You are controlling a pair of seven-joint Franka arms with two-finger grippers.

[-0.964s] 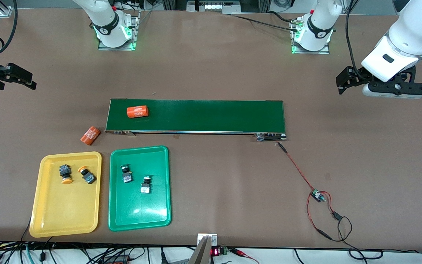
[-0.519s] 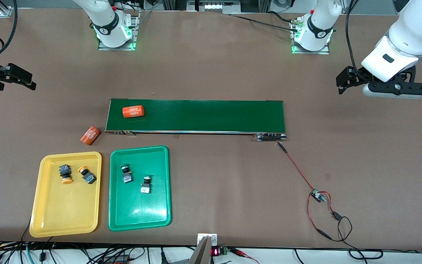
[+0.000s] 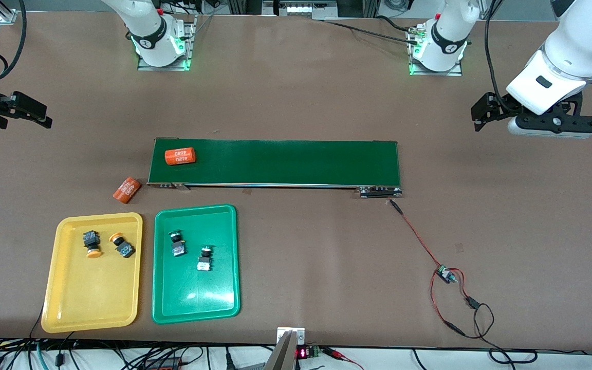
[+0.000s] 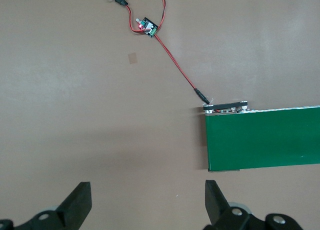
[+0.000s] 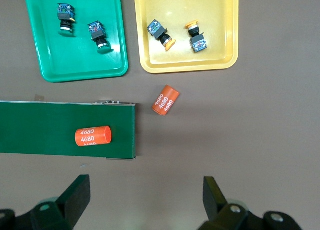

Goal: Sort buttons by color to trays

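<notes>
Two yellow-capped black push buttons lying in shallow yellow plastic tray; two green-capped black push buttons lying in shallow green plastic tray beside it. Left gripper hanging released over bare brown tabletop. Right gripper waiting released, over tabletop near orange numbered cylinder riding on dark-green conveyor belt.

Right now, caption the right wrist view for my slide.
Open right pincer above two sorted trays, one orange cylinder on the belt, another on the table.
</notes>
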